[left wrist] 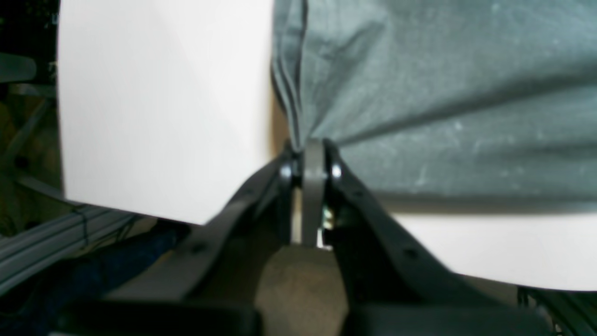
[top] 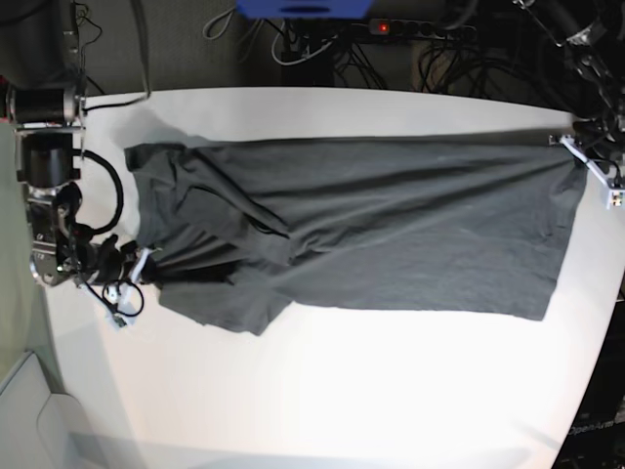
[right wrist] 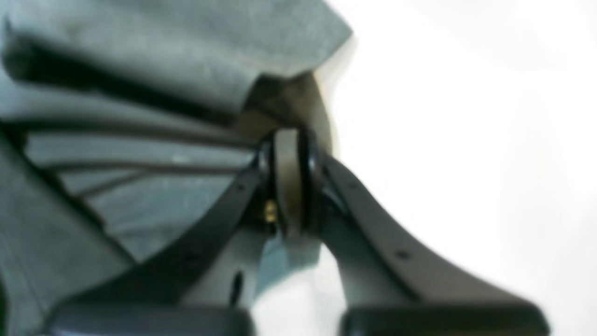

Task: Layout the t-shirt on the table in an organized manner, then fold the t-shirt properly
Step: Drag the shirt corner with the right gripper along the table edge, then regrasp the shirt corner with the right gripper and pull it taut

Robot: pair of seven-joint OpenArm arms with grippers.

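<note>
The dark grey t-shirt [top: 371, 225] lies stretched lengthwise across the white table [top: 342, 391], with its sleeve end bunched and folded over at the left. My left gripper [top: 578, 149] is at the shirt's far right corner; the left wrist view shows it [left wrist: 313, 142] shut on a pinch of the t-shirt [left wrist: 443, 93], with folds fanning out from the tips. My right gripper [top: 142, 262] is at the crumpled left end. There its jaws [right wrist: 288, 133] stand close together on gathered t-shirt [right wrist: 140, 70] cloth, with creases running to the tips.
Beyond the table's far edge lie a power strip [top: 420, 29], tangled cables and a blue object [top: 303, 8]. The right arm's body [top: 54, 195] stands off the left edge. A metal frame rail [left wrist: 46, 238] shows below the table's corner [left wrist: 163, 116].
</note>
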